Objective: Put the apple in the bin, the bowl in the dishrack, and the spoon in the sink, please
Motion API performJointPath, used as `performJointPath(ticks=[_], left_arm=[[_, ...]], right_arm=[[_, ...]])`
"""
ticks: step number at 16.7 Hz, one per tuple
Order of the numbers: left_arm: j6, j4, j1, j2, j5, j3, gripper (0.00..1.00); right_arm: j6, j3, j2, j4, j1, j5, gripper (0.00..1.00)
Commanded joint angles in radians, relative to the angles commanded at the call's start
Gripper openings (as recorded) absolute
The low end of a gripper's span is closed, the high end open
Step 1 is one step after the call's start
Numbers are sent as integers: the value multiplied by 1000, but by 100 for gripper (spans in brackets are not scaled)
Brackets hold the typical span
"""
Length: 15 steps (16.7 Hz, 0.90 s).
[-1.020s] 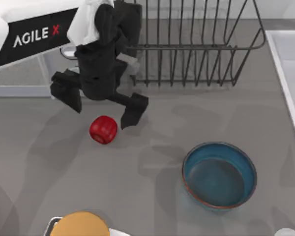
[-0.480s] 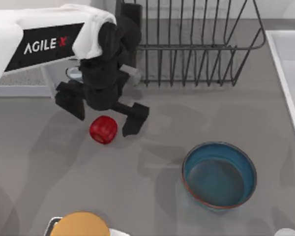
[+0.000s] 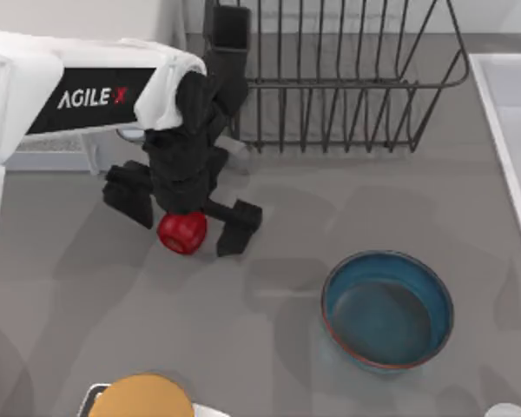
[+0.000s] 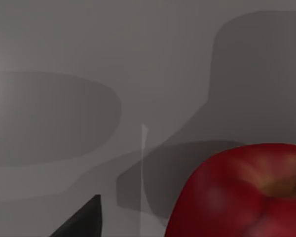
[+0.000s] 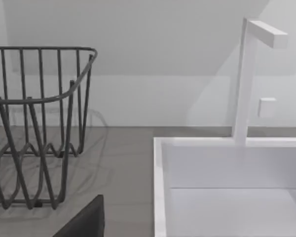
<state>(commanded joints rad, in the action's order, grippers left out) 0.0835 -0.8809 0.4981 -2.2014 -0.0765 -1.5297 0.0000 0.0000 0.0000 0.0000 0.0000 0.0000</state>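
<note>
Now left gripper (image 3: 184, 215) fingers (image 3: 234, 228) wide apart, straddling apple (image 3: 182, 233).

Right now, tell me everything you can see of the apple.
The apple is small, round and glossy red, with a yellowish dip at its stem end in the left wrist view. It sits on the grey table, in front of the dishrack, between the open fingers of the left gripper. Contact isn't clear.

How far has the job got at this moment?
Nothing is put away yet. In hand: the left hand is open astride the apple, which sits on the table. Left: the bowl stands outside the dishrack; the sink holds nothing visible.
</note>
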Motion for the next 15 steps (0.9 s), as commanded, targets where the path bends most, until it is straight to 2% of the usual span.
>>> performJointPath(ticks=[13,15], left_arm=[[0,0,0,0,0,0,2],[0,0,0,0,0,0,0]], right_arm=[[0,0,0,0,0,0,100],[0,0,0,0,0,0,100]])
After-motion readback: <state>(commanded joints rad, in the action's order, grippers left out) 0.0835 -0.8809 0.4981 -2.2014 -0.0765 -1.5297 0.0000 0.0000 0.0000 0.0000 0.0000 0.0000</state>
